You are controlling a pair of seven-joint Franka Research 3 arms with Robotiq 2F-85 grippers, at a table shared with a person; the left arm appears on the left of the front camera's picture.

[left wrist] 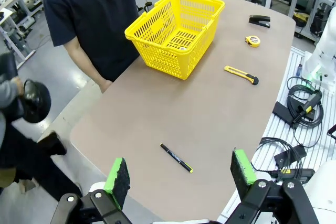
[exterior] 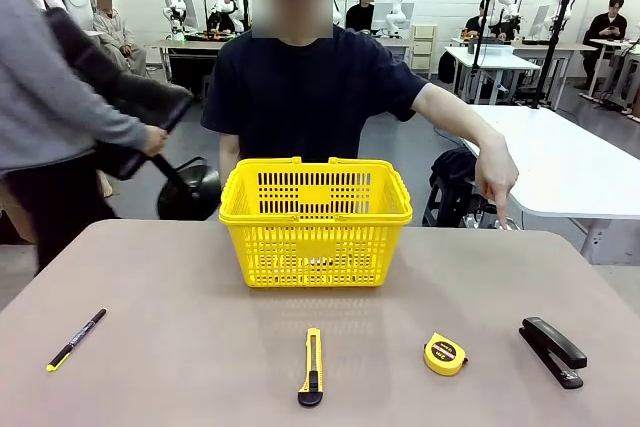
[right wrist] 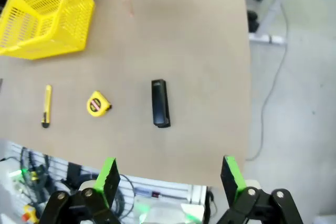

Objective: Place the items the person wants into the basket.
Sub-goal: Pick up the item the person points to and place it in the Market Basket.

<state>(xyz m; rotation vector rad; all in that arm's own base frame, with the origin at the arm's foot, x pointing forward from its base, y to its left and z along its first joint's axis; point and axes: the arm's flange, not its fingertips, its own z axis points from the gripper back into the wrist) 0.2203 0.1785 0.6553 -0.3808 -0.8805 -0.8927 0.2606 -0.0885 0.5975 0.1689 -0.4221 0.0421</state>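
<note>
Toward the far middle of the desk (exterior: 190, 327), in the front view, stands the basket (exterior: 315, 247), bright yellow latticed plastic with both handles folded down on its rim; whether anything lies inside I cannot tell; behind it the person (exterior: 310, 97) in a navy T-shirt points a hand (exterior: 497, 177) down at the desk's far right edge; along the near side lie a slim black pen (exterior: 76, 339), a utility knife (exterior: 312, 367), the round tape measure (exterior: 445, 354) and the long black stapler (exterior: 553, 351), all apart from one another.

From the left wrist, the left end effector (left wrist: 180, 170) is spread wide, gripping nothing, with the pen just ahead of it; the basket's open top and slotted floor show here; coiled cables (left wrist: 302, 108) lie off the desk's edge.

From the right wrist, the right end effector (right wrist: 169, 174) gapes wide and empty over the desk's near edge; the stapler lies nearest ahead, the tape measure beside it, the basket at top left.
</note>
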